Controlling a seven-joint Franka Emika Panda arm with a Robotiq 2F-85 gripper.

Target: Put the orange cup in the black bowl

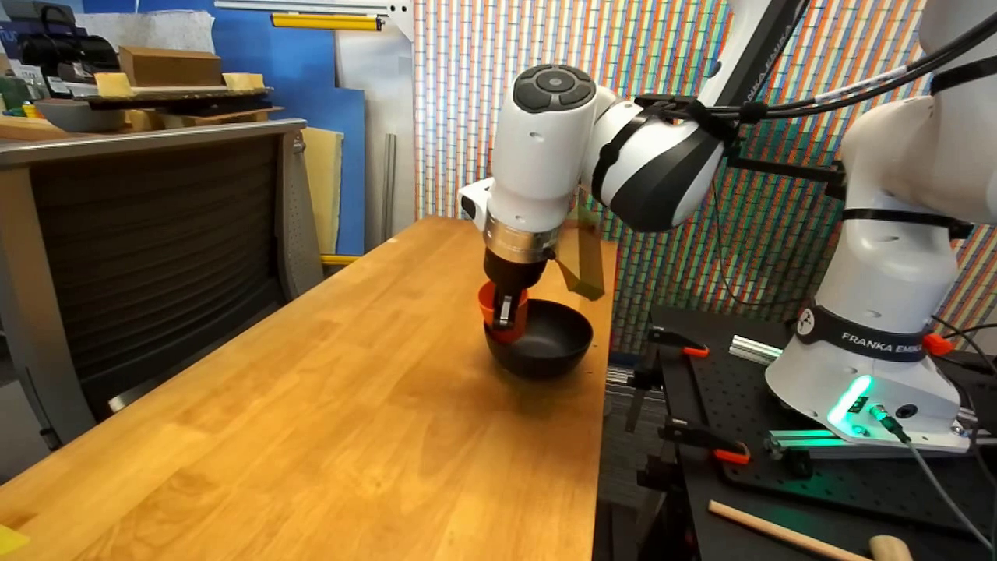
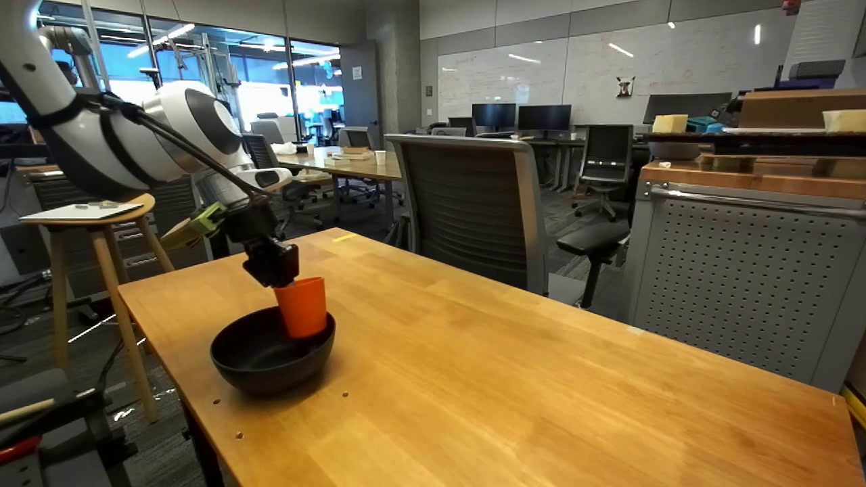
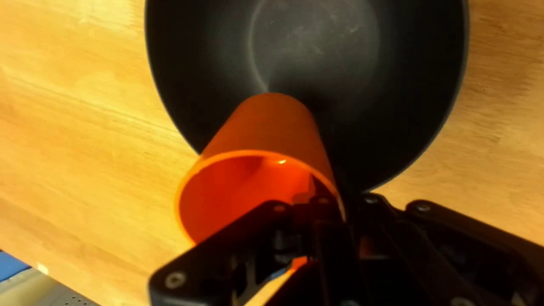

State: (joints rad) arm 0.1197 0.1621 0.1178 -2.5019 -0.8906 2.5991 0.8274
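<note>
The orange cup (image 2: 302,310) is held upright with a slight tilt, its lower end inside the black bowl's rim near one side. The black bowl (image 2: 270,379) stands on the wooden table. My gripper (image 2: 281,274) is shut on the cup's wall at the rim, with one finger inside the cup and one outside. In an exterior view the gripper (image 1: 505,312) partly hides the cup (image 1: 487,302) above the bowl (image 1: 545,365). In the wrist view the cup's base (image 3: 272,119) is over the bowl's interior (image 3: 314,42). I cannot tell whether the cup touches the bowl.
The bowl stands near an edge of the wooden table (image 1: 350,421). The robot base (image 1: 864,389) is on a black bench beside that edge. An office chair (image 2: 467,210) stands at the opposite edge. A wooden stool (image 2: 101,216) is behind the table.
</note>
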